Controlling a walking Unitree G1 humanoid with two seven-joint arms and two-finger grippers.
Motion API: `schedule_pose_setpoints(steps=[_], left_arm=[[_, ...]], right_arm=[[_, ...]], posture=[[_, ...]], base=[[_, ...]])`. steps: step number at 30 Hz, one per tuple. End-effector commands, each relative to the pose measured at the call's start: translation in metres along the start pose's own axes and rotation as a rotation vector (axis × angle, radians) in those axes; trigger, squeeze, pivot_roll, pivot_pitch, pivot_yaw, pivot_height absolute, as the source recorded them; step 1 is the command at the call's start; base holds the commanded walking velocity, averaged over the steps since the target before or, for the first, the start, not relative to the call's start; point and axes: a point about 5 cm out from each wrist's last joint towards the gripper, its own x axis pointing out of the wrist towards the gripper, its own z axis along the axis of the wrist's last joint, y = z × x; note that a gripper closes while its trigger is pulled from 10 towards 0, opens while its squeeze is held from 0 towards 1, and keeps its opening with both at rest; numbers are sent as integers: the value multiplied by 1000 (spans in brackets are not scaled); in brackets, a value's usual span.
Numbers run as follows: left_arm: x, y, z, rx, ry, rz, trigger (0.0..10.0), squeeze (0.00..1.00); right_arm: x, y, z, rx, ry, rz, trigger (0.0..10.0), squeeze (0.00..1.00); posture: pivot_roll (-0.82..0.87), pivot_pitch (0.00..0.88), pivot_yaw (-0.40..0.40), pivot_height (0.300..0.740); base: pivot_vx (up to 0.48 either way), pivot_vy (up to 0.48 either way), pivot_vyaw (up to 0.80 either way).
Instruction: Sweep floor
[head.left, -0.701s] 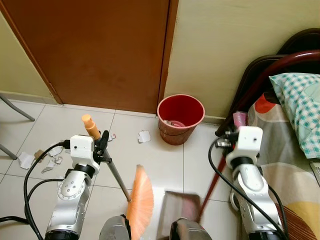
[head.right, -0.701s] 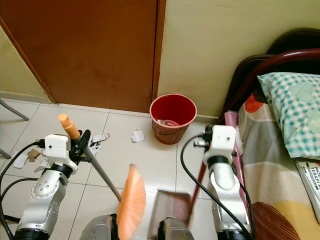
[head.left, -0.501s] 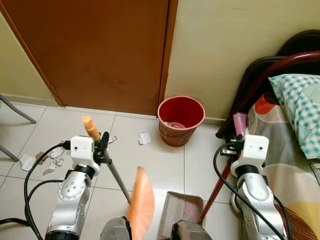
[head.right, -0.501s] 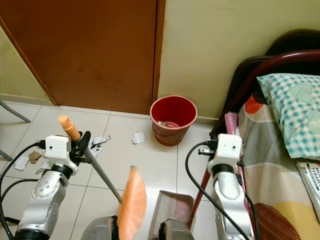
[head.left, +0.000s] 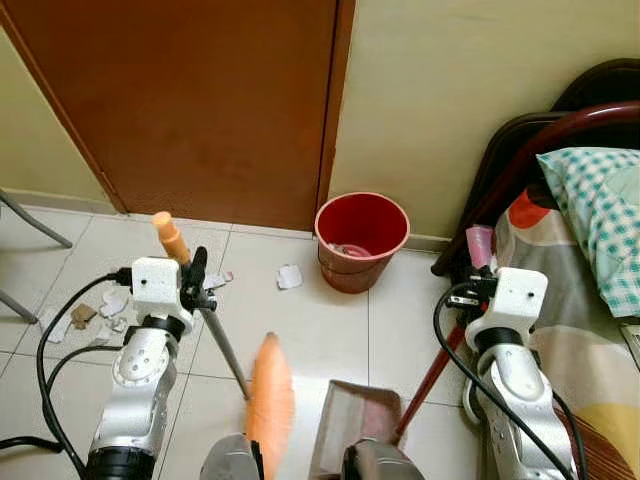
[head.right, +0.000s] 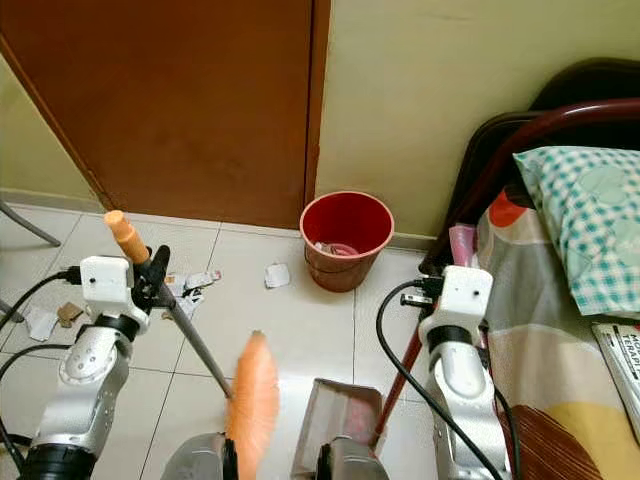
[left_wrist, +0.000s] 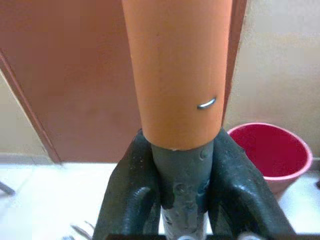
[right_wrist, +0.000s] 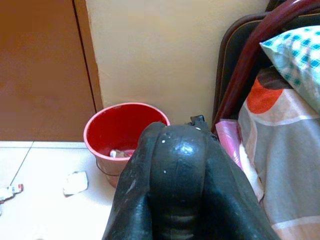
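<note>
Left gripper (head.left: 190, 283), left of centre, jaws clenched on the broom (head.left: 270, 405) handle, grey shaft slanting down to the orange bristle head at lower centre. Right gripper (right_wrist: 176, 165), lower right, jaws closed around the dark red handle of the dustpan (head.left: 355, 432), which sits on the tiled floor (head.left: 310, 320) just beside the bristles. Red bucket (head.left: 361, 238) at centre against the wall; paper scraps (head.left: 289, 275) lie left of it.

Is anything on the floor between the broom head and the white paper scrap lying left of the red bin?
Nothing visible. Bare tile lies between the orange broom head and the paper scrap beside the red bin. The dustpan sits off to the right, out of that line.
</note>
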Motion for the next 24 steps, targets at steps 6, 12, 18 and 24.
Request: schedule_pose_setpoints(steps=[6, 12, 18, 24], left_arm=[[5, 10, 14, 114, -44, 10, 10000, 0], [-1, 4, 20, 101, -72, -23, 10000, 0], [-3, 3, 22, 105, -81, -28, 10000, 0], [0, 4, 24, 104, -84, -25, 10000, 0]], right_arm=[[11, 3, 17, 24, -62, 33, 10000, 0], [8, 1, 15, 30, -70, 37, 10000, 0], [7, 2, 12, 31, -61, 41, 10000, 0], [10, 0, 12, 22, -65, 45, 10000, 0]], posture=[[0, 104, -26, 740], [0, 104, -26, 740], [0, 106, -23, 740], [-1, 104, -25, 740]], base=[[0, 0, 0], [81, 0, 0], [292, 0, 0], [307, 0, 0]])
